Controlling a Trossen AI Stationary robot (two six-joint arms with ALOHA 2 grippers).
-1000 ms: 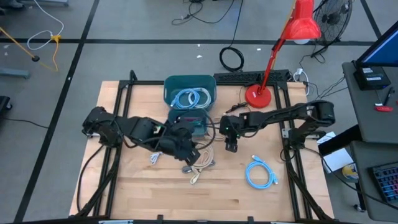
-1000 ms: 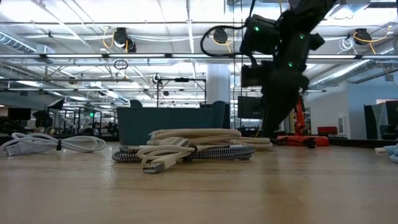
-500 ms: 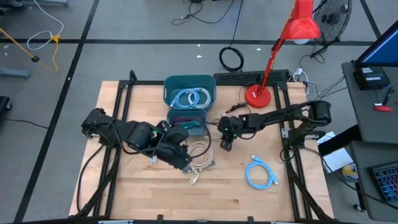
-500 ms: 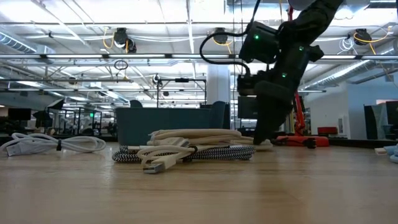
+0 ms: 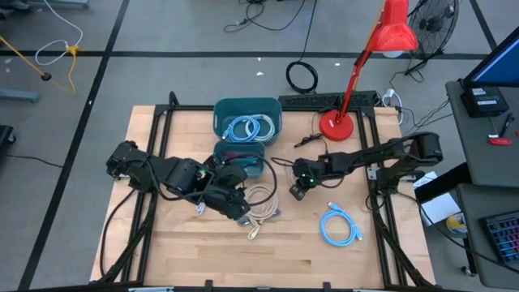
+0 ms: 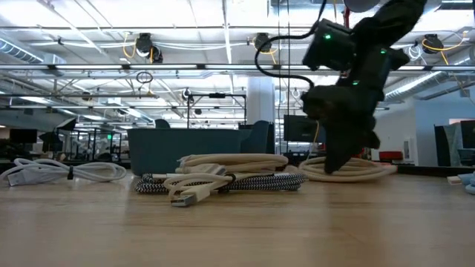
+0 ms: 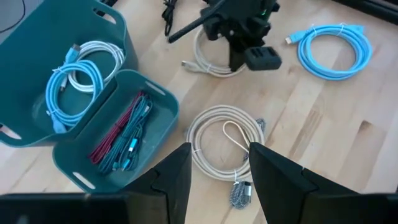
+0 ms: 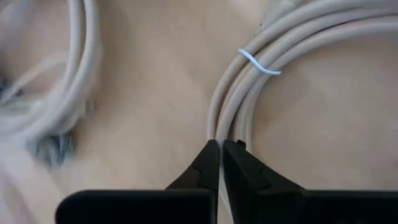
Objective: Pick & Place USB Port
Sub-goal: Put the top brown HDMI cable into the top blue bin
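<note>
At centre-right of the high view, the right pincer (image 5: pixel 299 191) is down at the bench (image 5: pixel 389 251), its tips brought together on a beige coiled cable (image 8: pixel 249 106). In the right wrist view the dark fingertips (image 8: pixel 214 163) meet right at the edge of the coil's bundled strands, near the small white tie (image 8: pixel 258 64). Whether a strand is actually caught between them or they merely touch the coil I cannot tell. Going in at the rim makes sense: the tied loops lie flat, and the edge is the only place thin tips can nip them.

The left pincer (image 7: pixel 217 180) hangs in the lower middle of the left wrist view with its fingers spread and nothing between them, above a second beige coil (image 7: pixel 227 140). This is probably a waiting post that keeps the next cable in sight.

The two teal bins (image 5: pixel 247 122), upper centre of the high view, already hold cables — pale blue and white in one, red and teal in the other. A light-blue coil (image 5: pixel 339 225) lies loose at lower right, so sorting looks partly done.
</note>
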